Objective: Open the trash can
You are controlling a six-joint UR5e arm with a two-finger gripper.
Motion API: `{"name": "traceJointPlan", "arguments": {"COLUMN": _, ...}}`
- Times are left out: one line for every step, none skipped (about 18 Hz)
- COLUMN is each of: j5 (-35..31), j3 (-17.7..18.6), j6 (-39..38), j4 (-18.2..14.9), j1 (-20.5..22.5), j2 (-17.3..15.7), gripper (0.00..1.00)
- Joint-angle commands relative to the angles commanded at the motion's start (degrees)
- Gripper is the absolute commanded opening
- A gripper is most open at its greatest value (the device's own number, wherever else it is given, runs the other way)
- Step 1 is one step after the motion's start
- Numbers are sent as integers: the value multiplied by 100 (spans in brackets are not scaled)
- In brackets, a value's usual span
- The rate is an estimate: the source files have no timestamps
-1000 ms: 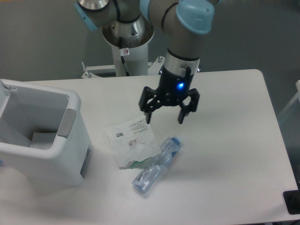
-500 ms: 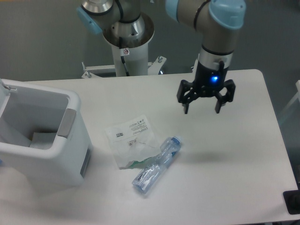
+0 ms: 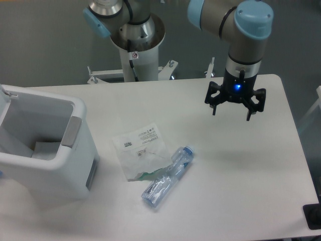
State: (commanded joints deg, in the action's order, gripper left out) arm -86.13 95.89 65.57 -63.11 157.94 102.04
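The trash can [image 3: 75,165] is a large white boxy bin at the table's left edge. Its top stands open and I see into its hollow inside, with a grey tab [image 3: 71,131] on the right rim. My gripper [image 3: 234,111] hangs open and empty above the right part of the table, far from the can. A blue light glows on its wrist.
A clear plastic bag with a paper label [image 3: 141,151] lies mid-table. A crushed clear bottle with a blue cap [image 3: 168,176] lies just right of the bag. The robot's white base column [image 3: 136,55] stands behind the table's far edge.
The gripper has moved to the right and slightly away, from above the bag to the right part of the table. It stayed open. The can, bag and bottle have not moved.
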Motion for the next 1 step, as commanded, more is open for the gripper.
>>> {"name": "traceJointPlan", "arguments": {"j5": -44, "j3": -9, "j6": 9, "j4": 0, "j1": -9, "j2": 18, "gripper": 100}}
